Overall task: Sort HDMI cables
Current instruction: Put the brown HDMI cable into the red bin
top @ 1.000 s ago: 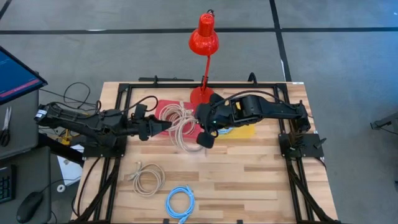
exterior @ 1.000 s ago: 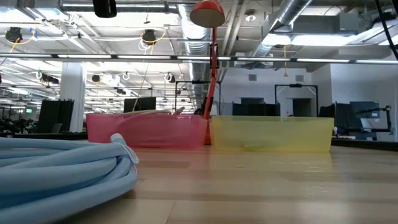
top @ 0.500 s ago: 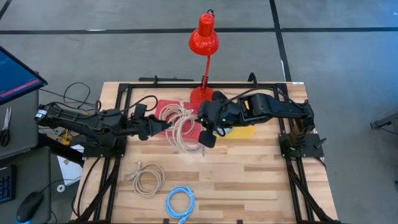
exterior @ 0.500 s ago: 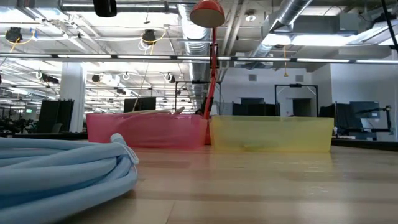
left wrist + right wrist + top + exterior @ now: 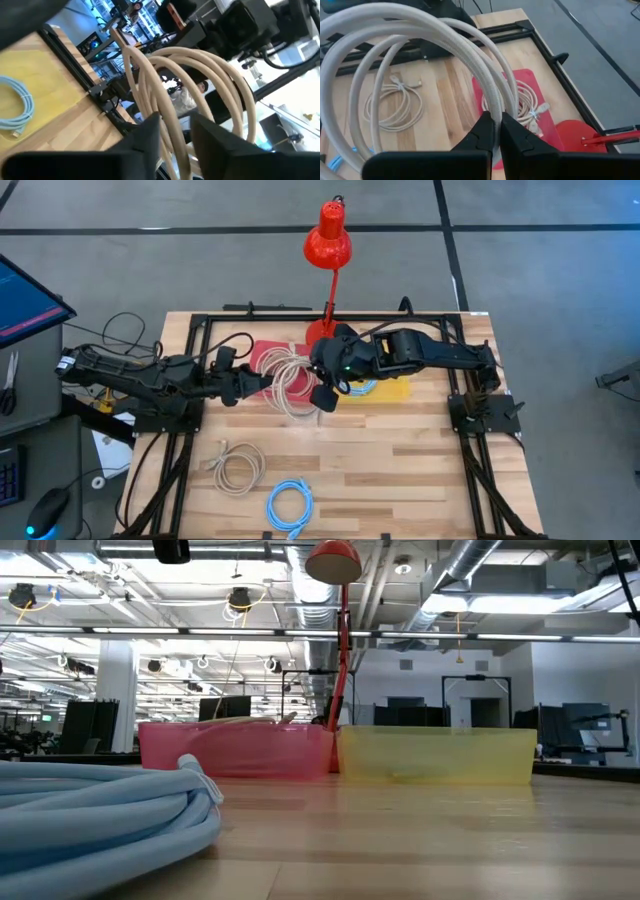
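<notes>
Above the flat red plastic tray (image 5: 262, 358) at the foot of the red desk lamp (image 5: 327, 240), both grippers meet at one beige coil of thin cable (image 5: 292, 383): the right gripper (image 5: 325, 397) has its dark fingers (image 5: 485, 131) pressed together on a strand, while the left gripper (image 5: 262, 383) has its fingers (image 5: 150, 137) either side of the loops, and I cannot tell whether they pinch. Another beige coil (image 5: 526, 106) lies in the red tray. A light blue cable (image 5: 19, 107) rests in the yellow tray (image 5: 395, 388) beside the red tray, while a loose beige coil (image 5: 237, 466) and a light blue coil (image 5: 290, 504) lie on the wooden table (image 5: 400, 470), well apart from the red tray.
</notes>
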Robot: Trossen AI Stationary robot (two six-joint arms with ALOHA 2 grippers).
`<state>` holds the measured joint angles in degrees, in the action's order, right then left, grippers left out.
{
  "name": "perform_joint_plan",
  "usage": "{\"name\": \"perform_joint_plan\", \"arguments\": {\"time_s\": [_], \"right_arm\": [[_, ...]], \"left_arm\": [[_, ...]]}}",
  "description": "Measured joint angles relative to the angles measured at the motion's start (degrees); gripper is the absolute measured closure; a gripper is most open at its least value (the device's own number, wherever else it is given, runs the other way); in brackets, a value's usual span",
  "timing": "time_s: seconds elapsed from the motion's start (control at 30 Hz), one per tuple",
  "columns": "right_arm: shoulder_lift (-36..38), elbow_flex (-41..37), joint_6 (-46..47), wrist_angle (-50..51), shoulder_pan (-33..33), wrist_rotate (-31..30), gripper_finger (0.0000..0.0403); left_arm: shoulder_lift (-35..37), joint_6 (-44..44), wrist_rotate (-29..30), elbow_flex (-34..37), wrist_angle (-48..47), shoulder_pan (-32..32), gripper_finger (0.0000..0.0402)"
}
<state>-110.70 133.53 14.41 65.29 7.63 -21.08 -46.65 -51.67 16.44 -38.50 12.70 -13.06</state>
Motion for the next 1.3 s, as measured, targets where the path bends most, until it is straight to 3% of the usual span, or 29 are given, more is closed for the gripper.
{"name": "perform_joint_plan", "arguments": {"time_s": [0.13,0.2,0.33,0.57,0.8,1.03,1.3], "right_arm": [[0.0,0.0,0.0,0.0,-0.3,0.0,0.0402],[0.0,0.0,0.0,0.1,-0.3,0.0,0.0402],[0.0,0.0,0.0,1.1,-0.3,0.1,0.0380],[0.3,1.0,1.7,10.5,-0.2,0.2,0.0306],[3.2,1.4,6.1,21.6,0.2,0.4,0.0261],[6.2,1.3,10.6,23.9,2.5,-0.1,0.0260],[8.6,1.2,12.6,24.7,6.8,-6.0,0.0282]], "left_arm": [[0.0,2.4,-1.1,0.0,0.2,0.0,0.0375],[0.0,3.4,-1.3,0.0,0.3,0.0,0.0389],[0.0,5.2,-1.4,0.0,0.2,0.0,0.0391],[0.0,9.3,-1.4,0.1,0.0,0.2,0.0392],[0.0,12.3,-3.3,0.1,-0.9,6.0,0.0392],[-3.8,12.1,-11.1,0.0,-2.7,15.9,0.0393],[-13.6,12.0,-16.7,0.0,-2.6,23.5,0.0393]]}}
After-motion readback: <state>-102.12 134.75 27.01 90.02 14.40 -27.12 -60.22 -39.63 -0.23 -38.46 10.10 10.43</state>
